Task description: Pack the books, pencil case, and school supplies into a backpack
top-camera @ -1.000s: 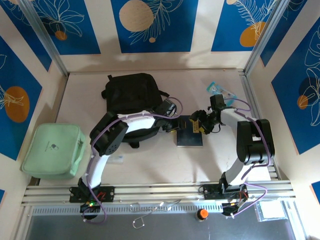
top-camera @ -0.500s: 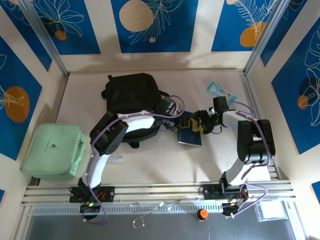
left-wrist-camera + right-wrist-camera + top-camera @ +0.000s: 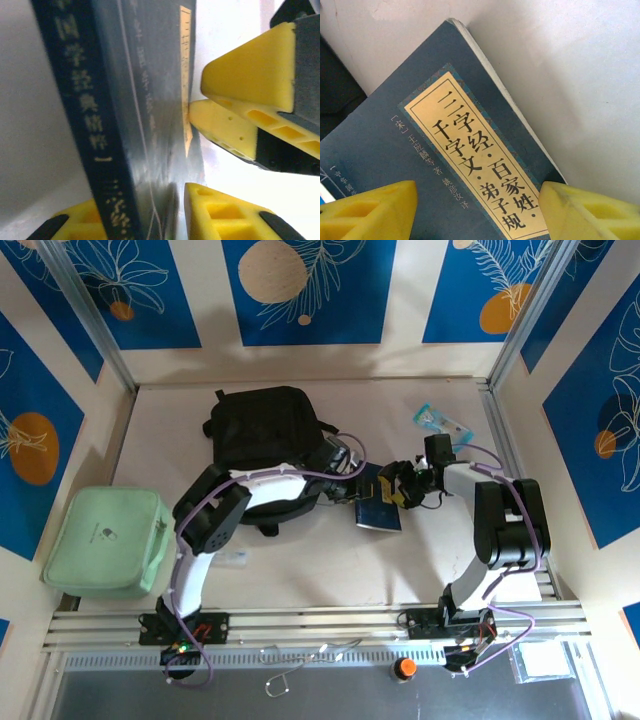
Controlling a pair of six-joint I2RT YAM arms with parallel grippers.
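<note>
Left gripper [image 3: 140, 200]: closed on a thin dark navy-blue paperback book with a yellow title label [image 3: 445, 165]. The spine edge is pinched in its jaws and the book is held tilted on edge.

Right gripper [image 3: 477, 200]: spread wide and faced toward the cover, with one fingertip [image 3: 215, 122] set against the book's far edge, opposite the left gripper.

Large soft black fabric backpack [image 3: 262, 425]: laid just behind the left gripper, apart from the right gripper.

Risk noted: the thin book could be twisted out of the narrow pinch, or dropped flat, if it is pushed by the right gripper. No opening can be made out on the backpack, so the book may be caught on closed fabric.
</note>
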